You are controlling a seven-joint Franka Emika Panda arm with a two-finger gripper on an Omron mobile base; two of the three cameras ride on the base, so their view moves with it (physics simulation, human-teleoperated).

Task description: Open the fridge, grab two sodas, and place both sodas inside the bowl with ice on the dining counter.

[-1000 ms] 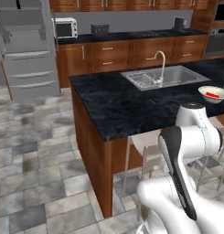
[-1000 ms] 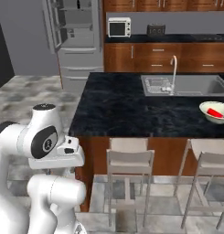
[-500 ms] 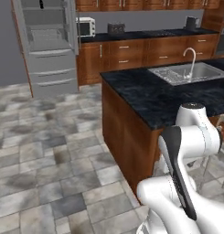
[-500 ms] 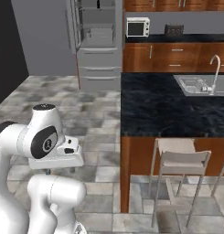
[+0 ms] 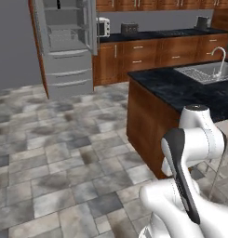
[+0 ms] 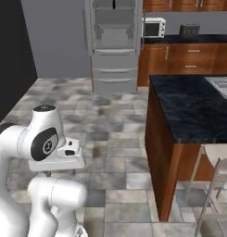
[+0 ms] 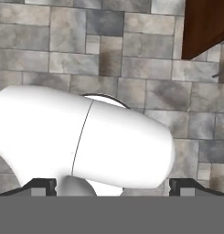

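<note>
While still far from the tall grey open fridge (image 5: 69, 44) holding a slim black soda bottle (image 6: 114, 4), two-finger gripper (image 7: 112, 186) wide apart, empty; risk: clipping black-topped wooden island (image 6: 189, 115) when approaching.

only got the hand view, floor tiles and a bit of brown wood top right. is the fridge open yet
observer: Yes. In the left base view the fridge stands across the tiled floor with its upper doors swung open and its shelves showing.
operator: any soda in there
observer: A small dark item stands on the top shelf. It is too small to tell what it is.
operator: and the brown wood is what
observer: Probably the wood base of the dining counter, the black-topped island on the arm's right, with a sink set into it.
</note>
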